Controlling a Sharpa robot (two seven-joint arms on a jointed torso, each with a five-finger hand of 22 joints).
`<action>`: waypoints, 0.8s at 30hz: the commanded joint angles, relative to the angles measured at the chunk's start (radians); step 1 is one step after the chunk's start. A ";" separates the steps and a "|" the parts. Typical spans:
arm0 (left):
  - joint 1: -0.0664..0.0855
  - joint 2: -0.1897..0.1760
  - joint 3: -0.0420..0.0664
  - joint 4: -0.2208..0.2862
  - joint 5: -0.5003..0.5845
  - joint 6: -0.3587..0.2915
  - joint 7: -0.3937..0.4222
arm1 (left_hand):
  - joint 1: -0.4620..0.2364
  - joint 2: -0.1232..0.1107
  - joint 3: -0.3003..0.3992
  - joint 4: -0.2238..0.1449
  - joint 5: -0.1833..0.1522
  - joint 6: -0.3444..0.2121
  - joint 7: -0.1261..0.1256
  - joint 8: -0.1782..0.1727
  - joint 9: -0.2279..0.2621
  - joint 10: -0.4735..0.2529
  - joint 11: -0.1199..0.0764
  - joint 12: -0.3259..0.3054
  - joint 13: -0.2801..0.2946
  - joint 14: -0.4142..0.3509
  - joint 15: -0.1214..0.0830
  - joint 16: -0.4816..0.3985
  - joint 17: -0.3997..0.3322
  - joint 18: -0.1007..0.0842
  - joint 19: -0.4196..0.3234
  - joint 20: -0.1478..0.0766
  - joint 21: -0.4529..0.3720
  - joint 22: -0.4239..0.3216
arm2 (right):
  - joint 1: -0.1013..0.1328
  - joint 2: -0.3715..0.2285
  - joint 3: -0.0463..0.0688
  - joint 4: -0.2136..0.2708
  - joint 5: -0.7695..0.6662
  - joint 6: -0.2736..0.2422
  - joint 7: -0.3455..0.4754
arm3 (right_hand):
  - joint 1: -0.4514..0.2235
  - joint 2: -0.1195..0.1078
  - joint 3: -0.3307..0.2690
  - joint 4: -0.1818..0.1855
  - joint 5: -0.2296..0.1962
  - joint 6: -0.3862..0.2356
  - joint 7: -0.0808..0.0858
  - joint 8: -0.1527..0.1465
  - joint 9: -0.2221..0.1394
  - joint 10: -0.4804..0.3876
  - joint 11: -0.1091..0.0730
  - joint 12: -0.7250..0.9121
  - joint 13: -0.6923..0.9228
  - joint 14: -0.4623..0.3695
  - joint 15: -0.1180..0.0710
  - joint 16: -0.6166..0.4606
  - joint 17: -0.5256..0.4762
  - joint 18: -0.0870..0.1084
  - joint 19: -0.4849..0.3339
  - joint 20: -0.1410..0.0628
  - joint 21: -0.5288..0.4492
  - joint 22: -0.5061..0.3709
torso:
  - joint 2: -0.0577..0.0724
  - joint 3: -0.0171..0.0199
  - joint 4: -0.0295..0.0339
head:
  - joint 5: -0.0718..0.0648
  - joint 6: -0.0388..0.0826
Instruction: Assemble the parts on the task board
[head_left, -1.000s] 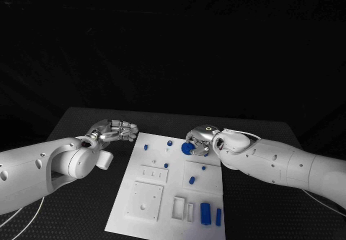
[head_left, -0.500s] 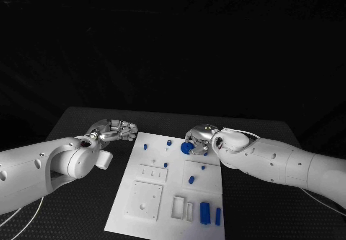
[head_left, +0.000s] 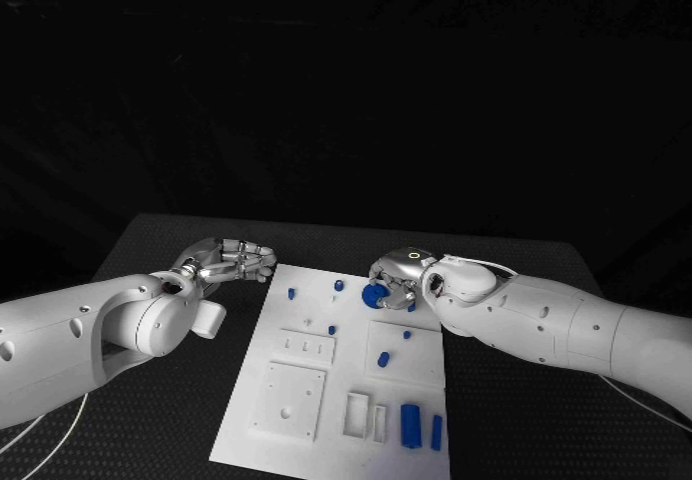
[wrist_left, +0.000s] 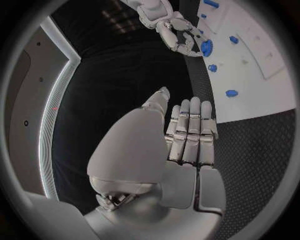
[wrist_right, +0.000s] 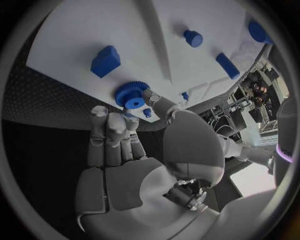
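Nothing much has shifted over the last second: both of my arms sit where they were, and the blue gear has not left my right hand's fingers.

Taking the task board (head_left: 329, 390) as the landmark, a flat white plate lying on the black, finely textured table (head_left: 173, 250), my left hand (head_left: 231, 260) hovers just off the board's far left corner. Its silver segmented fingers (wrist_left: 190, 130) lie straight and side by side with the thumb a little apart; it holds nothing and touches nothing.

On the board itself stand small blue parts: a short peg (head_left: 291, 295) and a rounded one (head_left: 340, 286) near the far edge, a tiny stud (head_left: 332, 330) further in, an oval piece (head_left: 384, 359) around the middle, and two long rectangular blocks (head_left: 411, 425) at the near right corner. Shallow rectangular recesses sit in the board's near half.

At the board's far right corner my right hand (head_left: 397, 283) pinches the gear (wrist_right: 131, 95), a round blue disc with fine teeth round its rim and a raised hub. It sits at the board's white edge; I cannot tell whether it touches the surface. Nearer to me on the board are a chunky angular blue block (wrist_right: 106, 61) and a round peg (wrist_right: 193, 38).
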 joint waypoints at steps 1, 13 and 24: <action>0.001 0.002 0.001 0.002 -0.005 0.017 0.003 | 0.011 0.002 -0.001 0.008 -0.007 0.005 0.004 -0.006 -0.001 0.005 -0.001 -0.006 -0.002 0.000 0.001 -0.006 0.001 0.017 -0.005 0.000 -0.002 0.020 | -0.012 0.003 -0.008 0.000 -0.031 0.055 -0.003 | 0.007 0.000 0.013 0.003 -0.005 0.159 0.001 0.005 0.003 -0.001 -0.012 0.005 -0.001 0.001 -0.008 -0.004 0.001 0.040 0.004 -0.005 0.004 -0.001 | 0.000 -0.0003 0.0004 | 0.000 -0.001; 0.001 0.001 0.001 0.003 -0.009 0.014 -0.001 | 0.012 0.002 -0.001 0.009 -0.007 0.006 0.004 -0.006 -0.001 0.005 -0.002 -0.007 -0.002 0.000 0.001 -0.006 0.002 0.017 -0.005 0.000 -0.002 0.020 | -0.013 0.004 -0.010 -0.001 -0.071 0.059 -0.027 | 0.006 -0.002 0.019 0.008 -0.008 0.171 -0.005 0.013 0.009 0.006 -0.018 0.010 0.001 0.003 -0.013 -0.001 0.002 0.040 0.006 -0.008 0.008 -0.001 | 0.000 -0.0007 0.0000 | 0.001 -0.003; 0.001 0.001 0.001 0.002 -0.022 0.009 -0.009 | 0.015 0.002 -0.002 0.009 -0.006 0.006 0.004 -0.006 -0.002 0.006 -0.001 -0.007 -0.001 0.001 0.001 -0.006 0.002 0.017 -0.005 0.000 -0.002 0.020 | -0.015 0.001 -0.013 -0.001 -0.099 0.044 -0.034 | 0.022 0.002 0.041 0.012 -0.008 0.182 -0.011 0.021 0.016 0.017 -0.024 0.016 0.003 0.006 -0.018 0.004 0.005 0.040 0.012 -0.014 0.013 -0.001 | 0.000 0.0000 -0.0002 | 0.001 -0.002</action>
